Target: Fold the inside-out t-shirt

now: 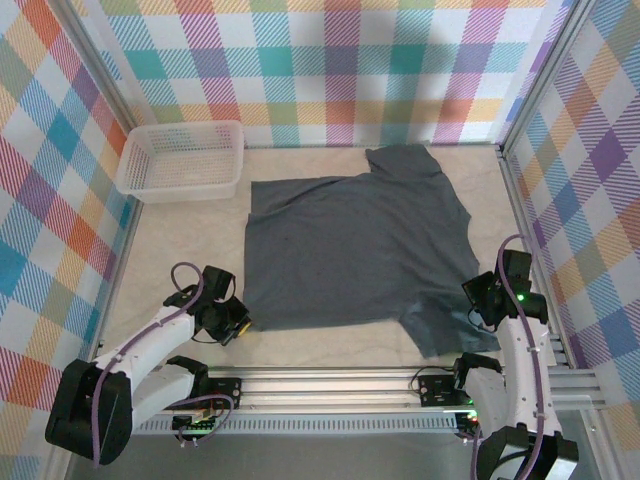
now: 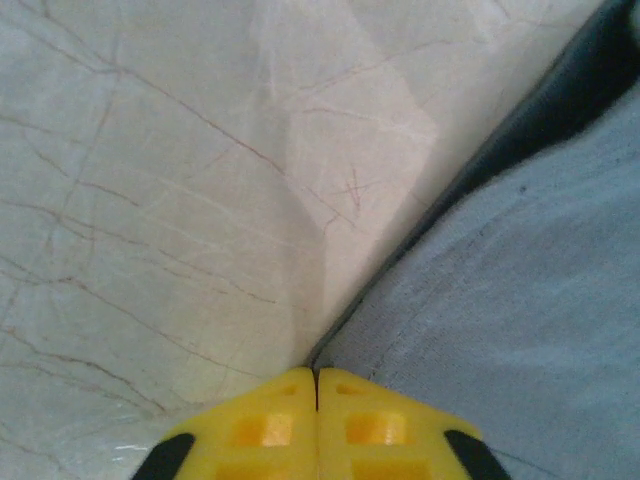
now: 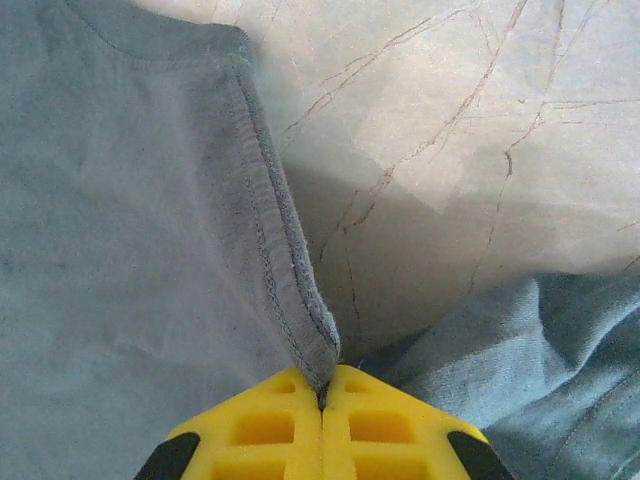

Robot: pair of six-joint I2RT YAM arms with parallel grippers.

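Grey inside-out t-shirt (image 1: 350, 245) spread flat, left fingers (image 2: 250, 430) together at its corner, right fingers (image 3: 390, 430) clamped on shoulder

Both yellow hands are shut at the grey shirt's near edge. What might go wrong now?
1. The left hand meets only the very edge of the t-shirt; it may slip free on lifting.
2. The right hand pinches just a thin fold of it, with cloth rumpled beside it, so the fold could come out crooked.
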